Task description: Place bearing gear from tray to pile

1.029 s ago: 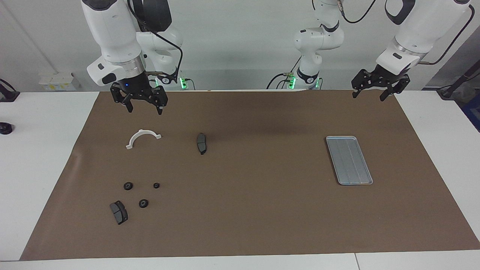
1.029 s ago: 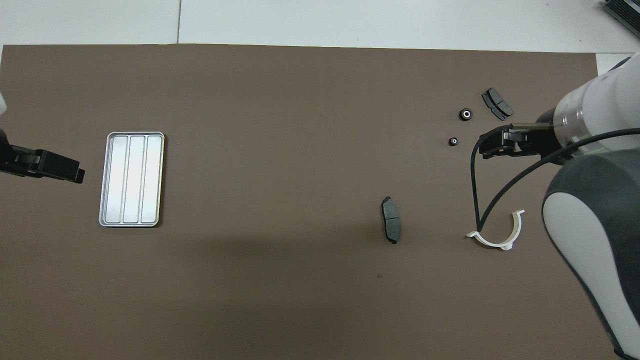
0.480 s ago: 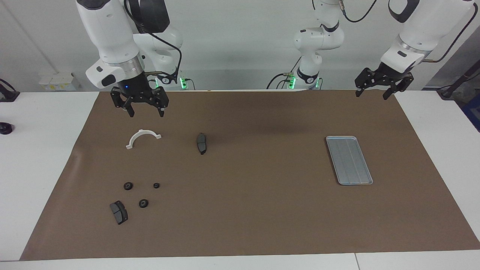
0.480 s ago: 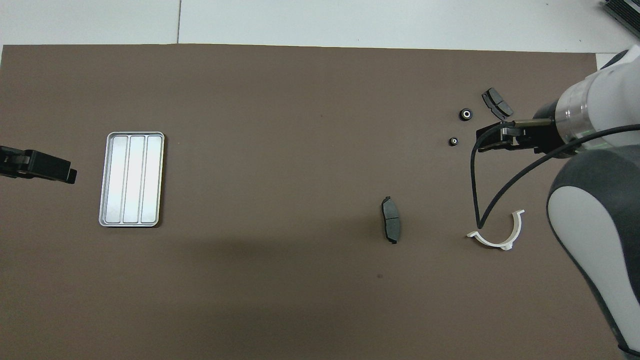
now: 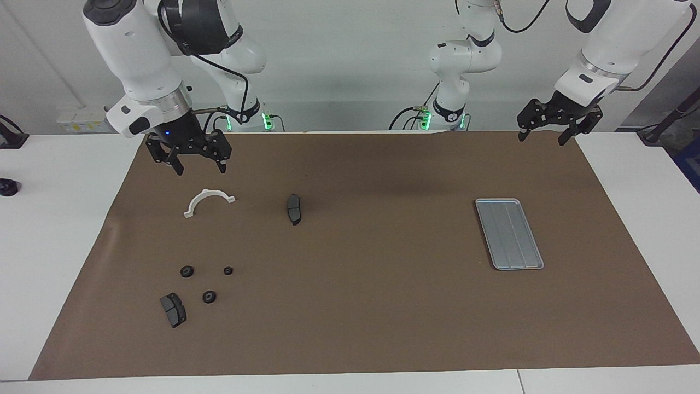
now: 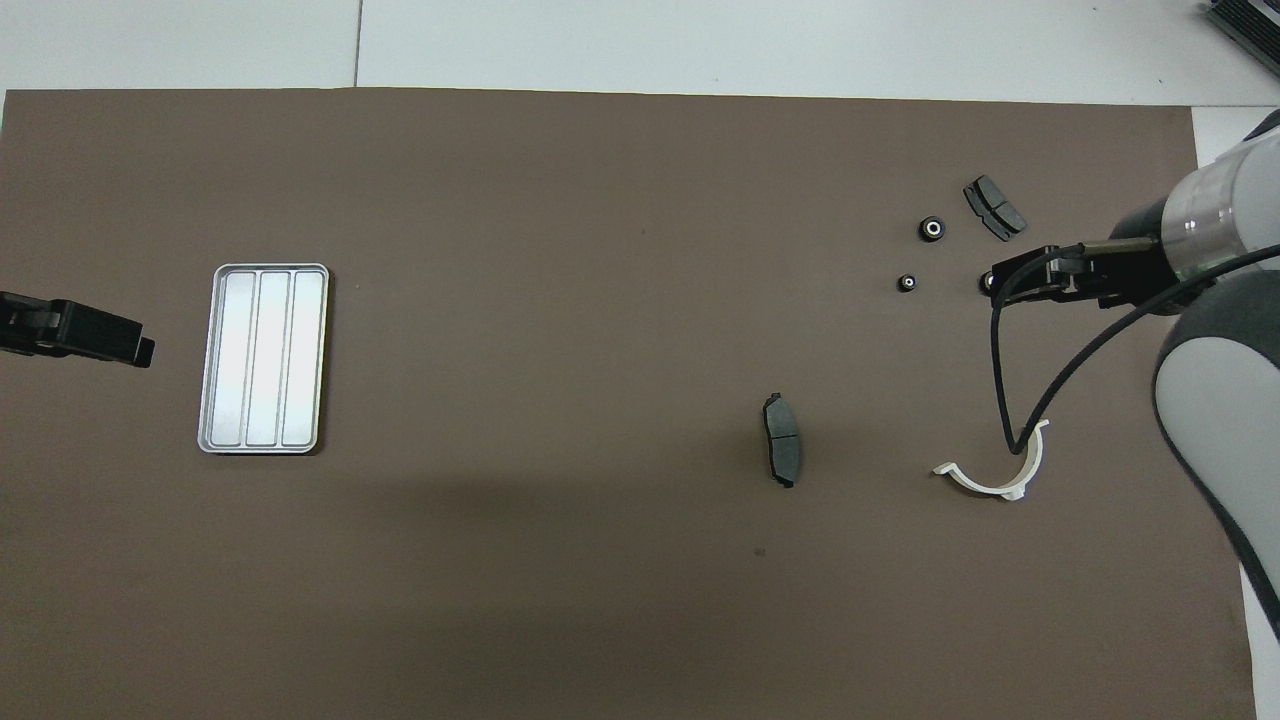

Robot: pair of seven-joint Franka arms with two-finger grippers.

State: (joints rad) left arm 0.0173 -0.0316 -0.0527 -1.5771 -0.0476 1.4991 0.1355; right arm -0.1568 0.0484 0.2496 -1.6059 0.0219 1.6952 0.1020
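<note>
Facing view shows the right pincer [image 5: 198,166] hanging in the air with its fingers spread apart and nothing between them, over the brown mat [image 5: 361,306] at the right arm's end of the tabletop [image 5: 49,219]. Just below it on the mat lies a white curved bracket [image 5: 208,201]. Farther from the robots than that bracket sits the pile [image 5: 208,279], three small black gears lying loose and apart from one another. A dark brake pad [image 5: 173,310] lies just beside the gear farthest from the robots. Another brake pad [image 5: 294,209] lies toward the middle of the mat, well apart from the right pincer.

The left pincer [image 5: 558,135] is also raised, its fingers apart and empty, over the mat's edge at the left arm's end. The tray [image 5: 509,233] rests flat on the mat, about as far from the robots as the spot under this pincer, and no gear shows in it.

From the overhead view, the right pincer [image 6: 1005,281] partly covers one gear of the pile [image 6: 918,256], while the left pincer [image 6: 140,351] shows beside the tray [image 6: 263,358].
</note>
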